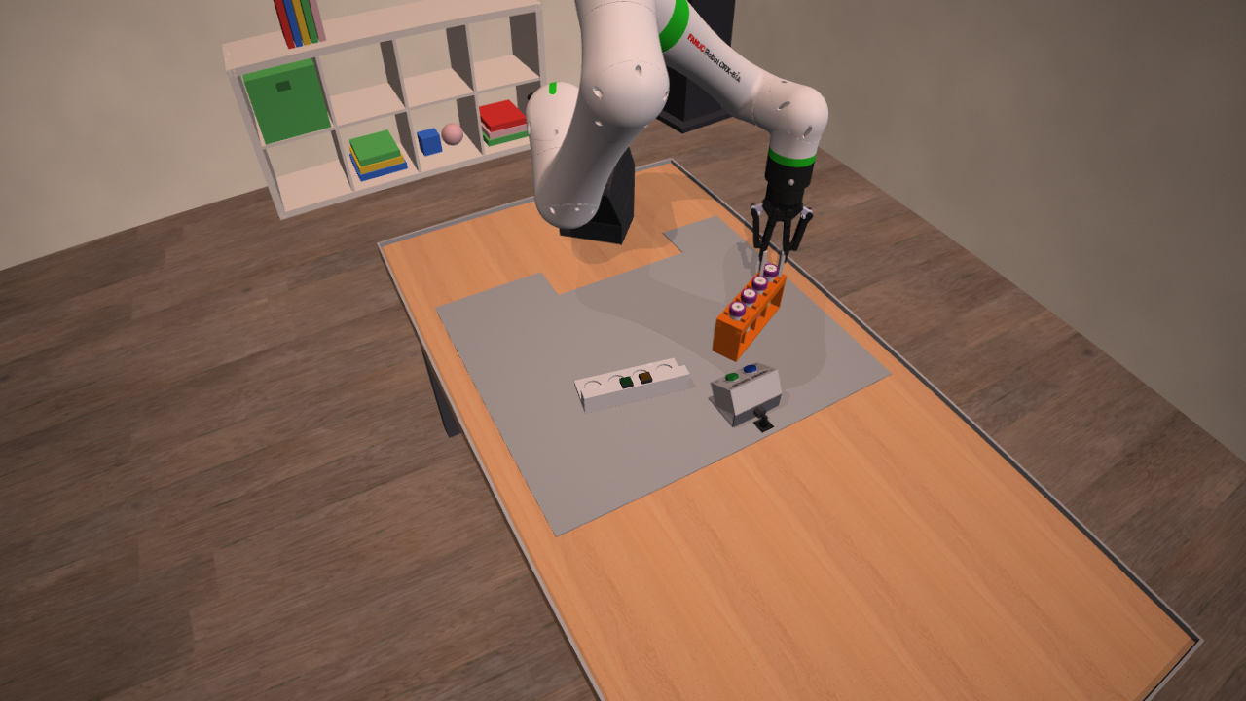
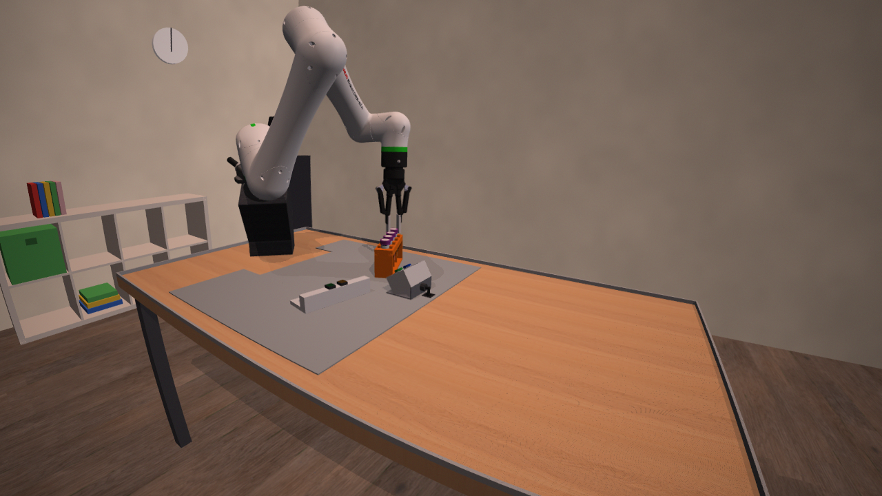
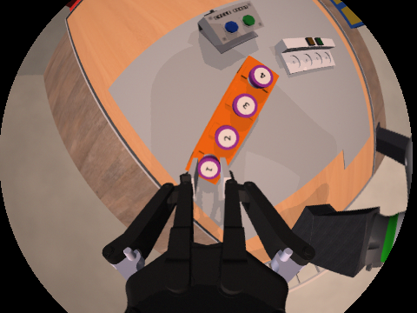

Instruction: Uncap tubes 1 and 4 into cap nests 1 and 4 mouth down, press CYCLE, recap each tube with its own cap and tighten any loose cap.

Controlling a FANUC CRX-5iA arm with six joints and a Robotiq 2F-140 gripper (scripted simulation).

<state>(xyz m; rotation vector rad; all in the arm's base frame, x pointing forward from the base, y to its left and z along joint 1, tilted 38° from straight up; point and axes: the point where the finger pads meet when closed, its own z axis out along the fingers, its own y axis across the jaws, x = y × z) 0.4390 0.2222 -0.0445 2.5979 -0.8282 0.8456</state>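
Observation:
The orange decapping station stands on the grey mat and holds four tubes with purple caps. In the wrist view the caps read 1, 2, 3 and 4. My gripper points straight down at the end of the station nearest the arm's base. Its fingers are shut on the cap of tube 1, which sits on its tube. The white cap tray has empty nests, and both lamps on it look dark.
The small grey desk with the blue key and the green key stands just in front of the station. The arm's black base is at the back. The table edge runs close beside the station.

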